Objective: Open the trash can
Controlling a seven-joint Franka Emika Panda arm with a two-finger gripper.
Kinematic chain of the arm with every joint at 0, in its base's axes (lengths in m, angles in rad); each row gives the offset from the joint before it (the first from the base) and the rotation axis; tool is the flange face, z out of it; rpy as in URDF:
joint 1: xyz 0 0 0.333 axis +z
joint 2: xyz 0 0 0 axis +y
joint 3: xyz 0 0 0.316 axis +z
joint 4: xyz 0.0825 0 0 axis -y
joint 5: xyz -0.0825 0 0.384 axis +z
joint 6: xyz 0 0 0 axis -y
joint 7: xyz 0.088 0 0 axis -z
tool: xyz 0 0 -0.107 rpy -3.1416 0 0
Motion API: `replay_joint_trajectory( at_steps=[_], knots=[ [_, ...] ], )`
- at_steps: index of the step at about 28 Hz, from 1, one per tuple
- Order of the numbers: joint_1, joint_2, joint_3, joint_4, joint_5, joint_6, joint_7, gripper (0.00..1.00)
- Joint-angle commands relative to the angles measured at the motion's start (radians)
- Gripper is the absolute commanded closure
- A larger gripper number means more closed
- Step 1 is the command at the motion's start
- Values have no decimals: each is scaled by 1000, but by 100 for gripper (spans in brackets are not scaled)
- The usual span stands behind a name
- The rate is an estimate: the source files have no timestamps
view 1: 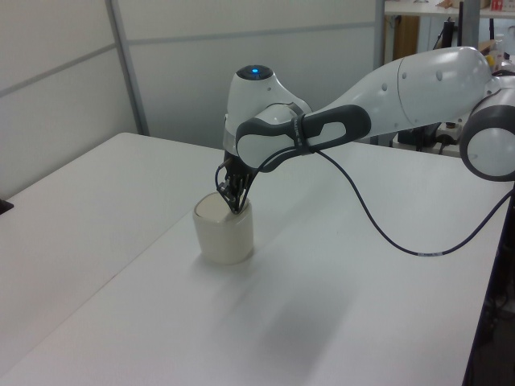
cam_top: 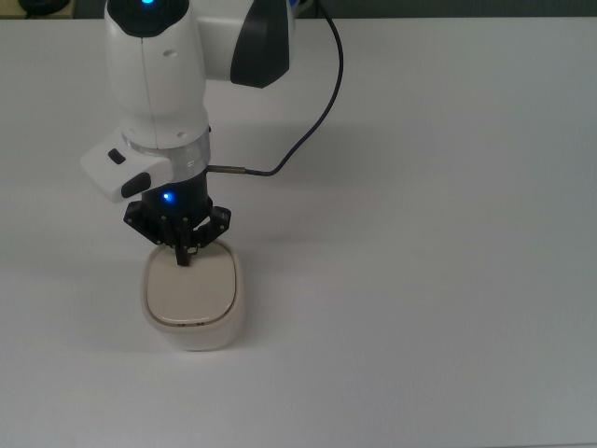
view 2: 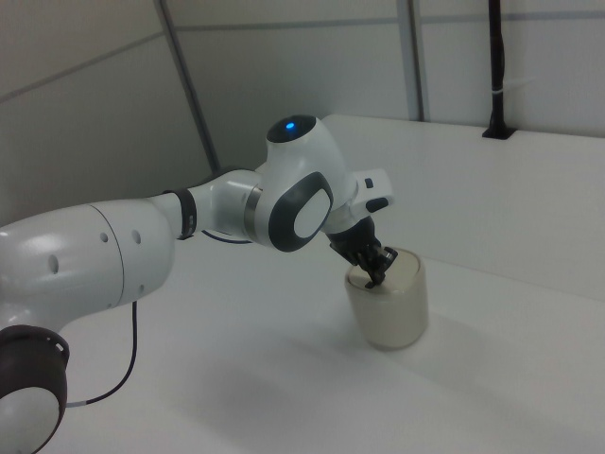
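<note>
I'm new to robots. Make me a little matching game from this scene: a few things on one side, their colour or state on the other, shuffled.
Things:
1. lid
2. cable
3. light
4. pincer

Descriptions:
a. glowing blue
b. dark, curving over the table
c. beige, lying flat and closed on the trash can
d. tips down at the lid's edge

Pairs: 1-c, 2-b, 3-a, 4-d

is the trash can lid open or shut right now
Shut. The beige lid lies flat and flush on the trash can, with the hand at its edge.
</note>
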Motion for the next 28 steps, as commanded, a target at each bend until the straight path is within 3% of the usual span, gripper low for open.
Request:
replay_joint_trajectory(
  at_steps=[1,5,10,20,28],
  knots=[
    [0,14,-3,-9,-21,16,-8,100],
    [-1,6,-3,-1,-18,13,-8,100],
    [-4,-53,-6,-1,-5,-7,-8,100],
    [-4,-207,3,0,63,-205,-14,100],
    [25,-309,6,0,64,-450,-16,100]
  ],
)
